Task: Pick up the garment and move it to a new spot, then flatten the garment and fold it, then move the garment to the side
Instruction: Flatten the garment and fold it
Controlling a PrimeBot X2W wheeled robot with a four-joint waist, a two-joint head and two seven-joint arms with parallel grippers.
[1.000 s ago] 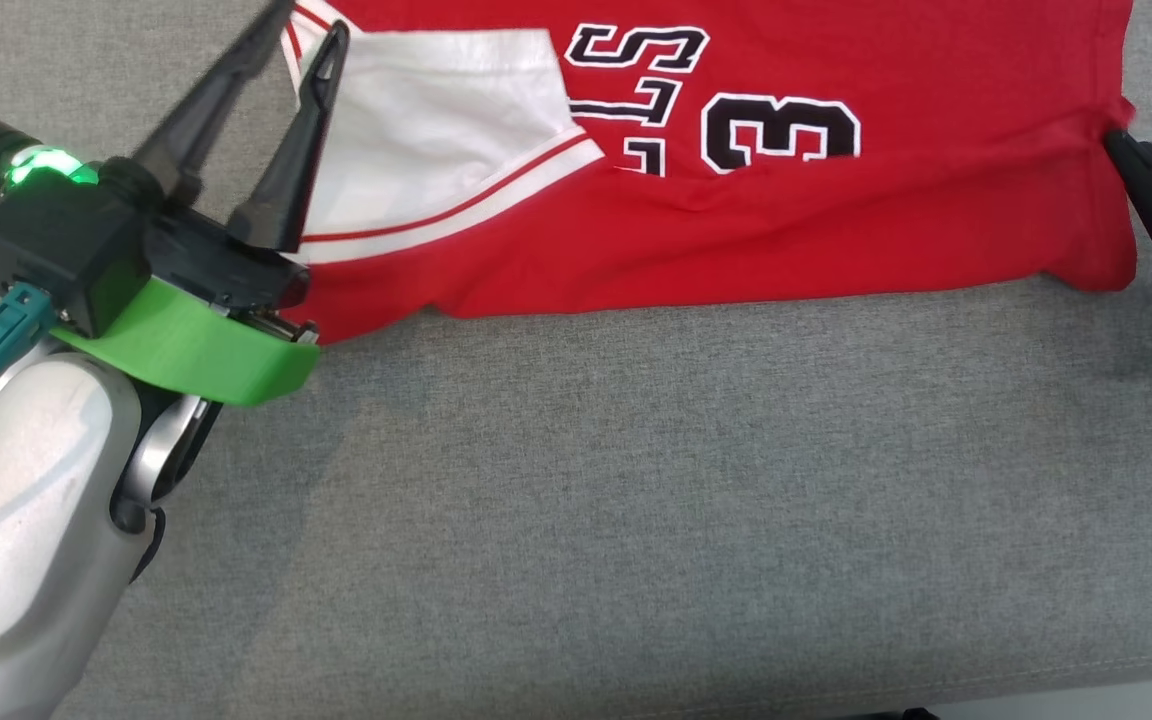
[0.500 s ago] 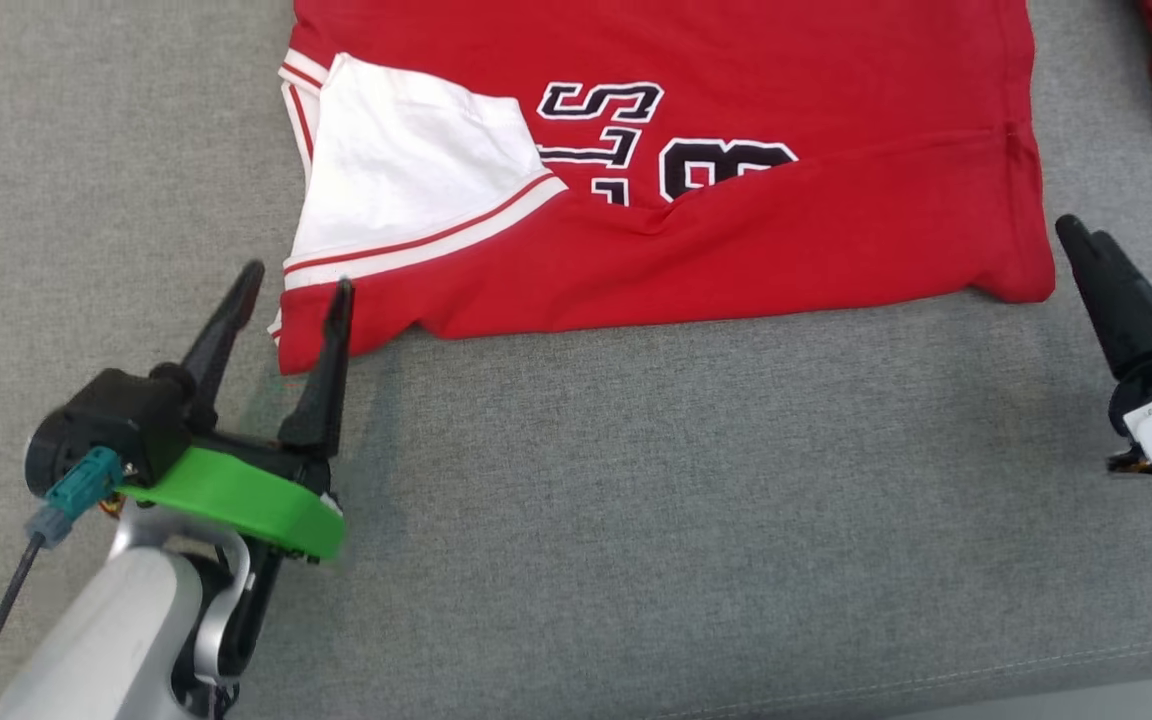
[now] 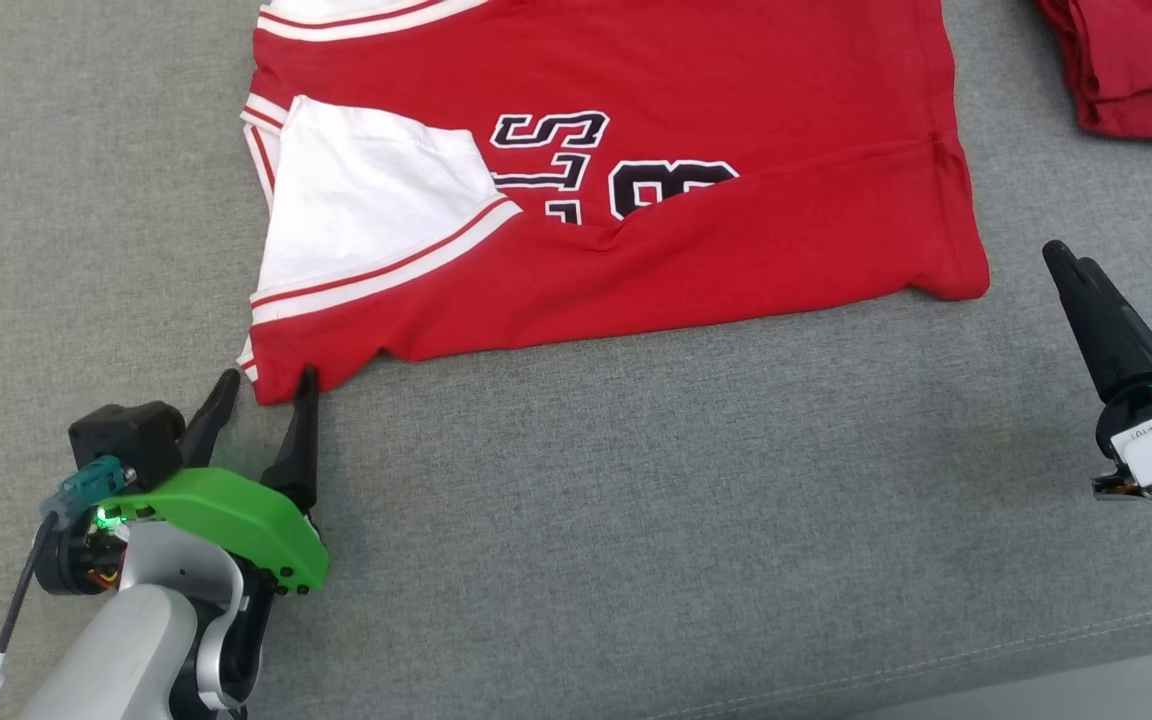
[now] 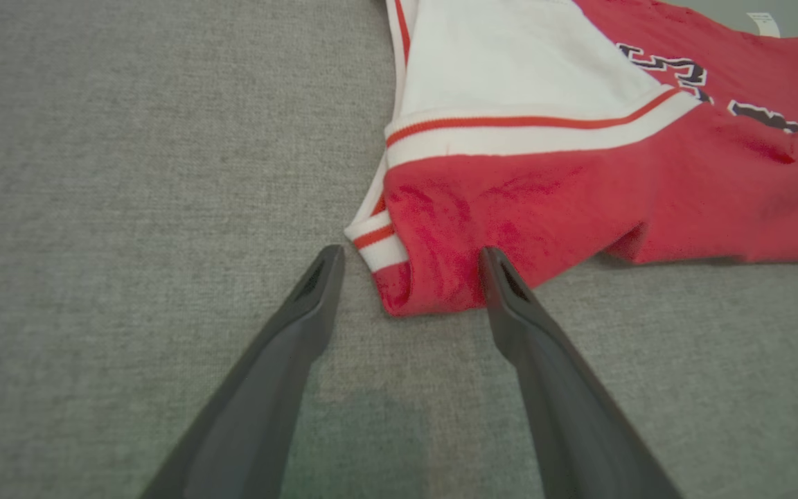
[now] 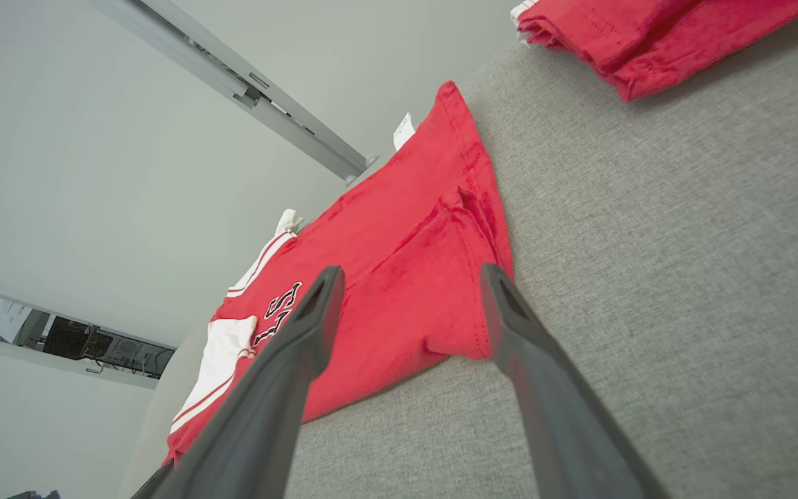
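The left gripper (image 3: 268, 374) has drawn back off the white sleeve (image 3: 366, 200) to the near left corner of the jersey (image 3: 736, 250), its spread fingers now flanking it. The right gripper (image 3: 1069, 255) has left the right hem and stands apart, nearer. The head camera shifted too.

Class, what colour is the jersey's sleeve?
The sleeve is white with a red stripe near its hem; clearest in left wrist view.

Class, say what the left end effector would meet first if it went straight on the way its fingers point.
The left end effector would meet the near corner of the red garment, which lies between its open fingers; contact likely comes almost at once.
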